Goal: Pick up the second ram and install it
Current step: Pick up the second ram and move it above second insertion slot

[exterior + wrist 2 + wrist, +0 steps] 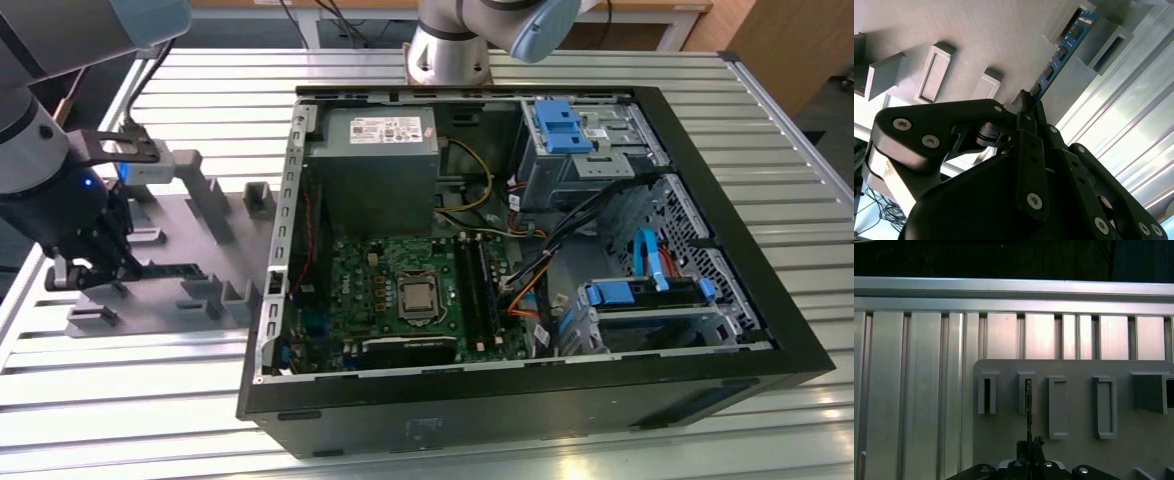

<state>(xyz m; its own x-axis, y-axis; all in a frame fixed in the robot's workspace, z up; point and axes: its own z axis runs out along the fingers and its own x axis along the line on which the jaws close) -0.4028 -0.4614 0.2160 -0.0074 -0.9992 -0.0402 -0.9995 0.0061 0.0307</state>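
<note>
Fingers are pinched tight on the second ram [1061,52]. The gripper [1026,100] sits low over the grey fixture [200,240] at the exterior view's left, and the stick's far end is free above a slotted block. The risk, as I judge it: it's only a thin edge hold, so any tilt could jam the stick or let it slip. To the right, the open computer case [747,300] holds the motherboard [360,275], power supply [378,170] and loose cables [474,180].

Nothing readable, honestly. White label [384,127] on the power supply [380,180], upper middle of the exterior view, and white print on the second ram [1061,52] in the second wrist view: both illegible.
</note>
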